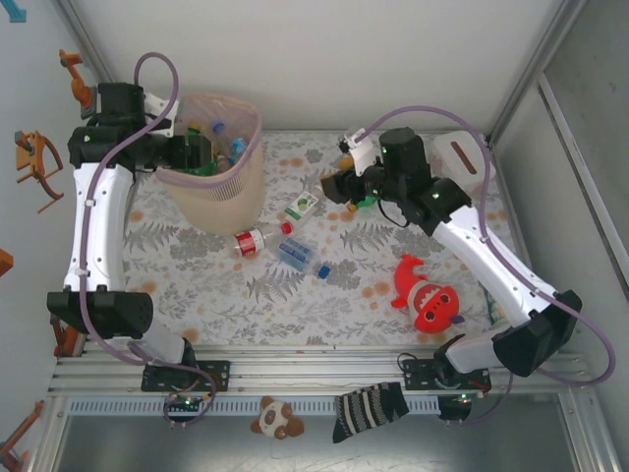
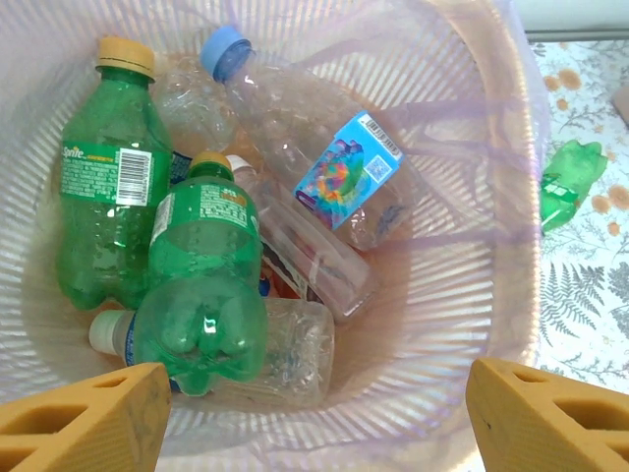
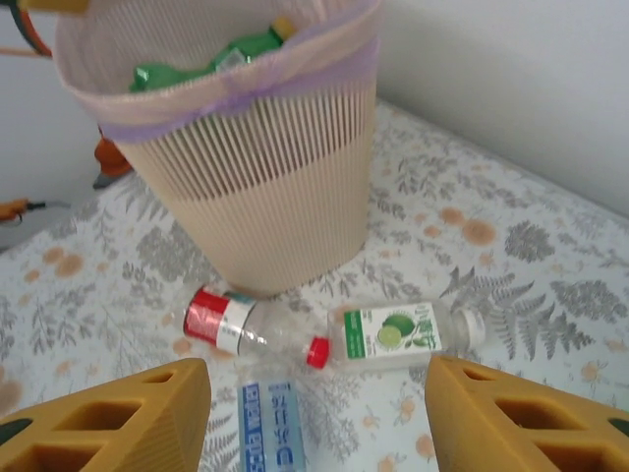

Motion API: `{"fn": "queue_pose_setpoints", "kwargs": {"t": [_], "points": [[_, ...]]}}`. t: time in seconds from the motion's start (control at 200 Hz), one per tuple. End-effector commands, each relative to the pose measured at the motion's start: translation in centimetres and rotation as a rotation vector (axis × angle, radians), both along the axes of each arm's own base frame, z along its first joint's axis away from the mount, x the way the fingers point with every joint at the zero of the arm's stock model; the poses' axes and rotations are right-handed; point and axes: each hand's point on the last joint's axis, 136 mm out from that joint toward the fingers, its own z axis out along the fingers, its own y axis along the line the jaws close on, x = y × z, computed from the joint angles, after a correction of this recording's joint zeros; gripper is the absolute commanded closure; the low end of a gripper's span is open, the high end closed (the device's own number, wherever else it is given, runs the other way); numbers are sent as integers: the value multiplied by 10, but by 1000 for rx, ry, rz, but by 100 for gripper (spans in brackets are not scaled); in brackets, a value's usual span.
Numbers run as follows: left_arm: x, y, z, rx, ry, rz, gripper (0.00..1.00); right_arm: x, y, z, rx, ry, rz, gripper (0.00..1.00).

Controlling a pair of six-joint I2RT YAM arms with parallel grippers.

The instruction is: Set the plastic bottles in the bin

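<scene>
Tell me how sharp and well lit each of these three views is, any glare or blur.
Top external: soft, even light, faint shadows on the table, the bin reasonably sharp. Left wrist: bright glints on the middle green bottle, Sprite label crisp, left fingers out of focus. Right wrist: hazy overall, right fingers blurred, red-labelled bottle soft.

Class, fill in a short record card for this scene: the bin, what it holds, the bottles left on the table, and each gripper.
Bin: upright, far left of the table, pinkish liner
Bin contents: green bottles, clear bottle with blue cap, more clear ones
Outside the bin: red-label bottle, green-white-label bottle, blue-label bottle, lying near its base; lone green bottle
Left gripper: open, empty, above the bin
Right gripper: partly open, empty, facing the three bottles
Other: red plush toy
</scene>
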Motion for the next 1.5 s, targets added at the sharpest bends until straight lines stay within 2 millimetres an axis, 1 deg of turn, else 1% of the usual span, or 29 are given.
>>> {"fn": "queue_pose_setpoints", "kwargs": {"t": [0.0,0.085,0.18,0.386,0.476,0.616,0.741,0.816,0.931,1.157,1.392,1.497], "points": [[-3,-6,20,-50,-103,-9,21,-15,2,-39,-96,42,58,42],[-8,-7,25,-66,-144,-10,20,-22,2,-65,-149,65,73,42],[-13,-7,31,-87,-198,-1,19,-31,4,-98,-212,105,95,42],[-21,-9,37,-116,-248,-2,18,-46,26,-159,-310,170,162,41],[-24,-10,36,-122,-253,-7,18,-47,36,-184,-345,195,185,40],[-28,-9,35,-123,-256,-6,17,-47,46,-223,-396,240,209,36],[-29,-10,34,-126,-253,-10,17,-47,53,-249,-421,279,229,34],[-29,-11,33,-131,-251,-11,17,-47,56,-262,-432,297,238,33],[-29,-11,34,-137,-252,-12,17,-47,60,-274,-442,309,244,33],[-30,-12,35,-141,-255,-14,16,-47,58,-296,-474,337,246,34],[-31,-12,33,-139,-250,-16,16,-50,57,-304,-484,349,255,41],[-32,-13,33,-141,-251,-20,16,-51,56,-303,-485,346,256,44]]}}
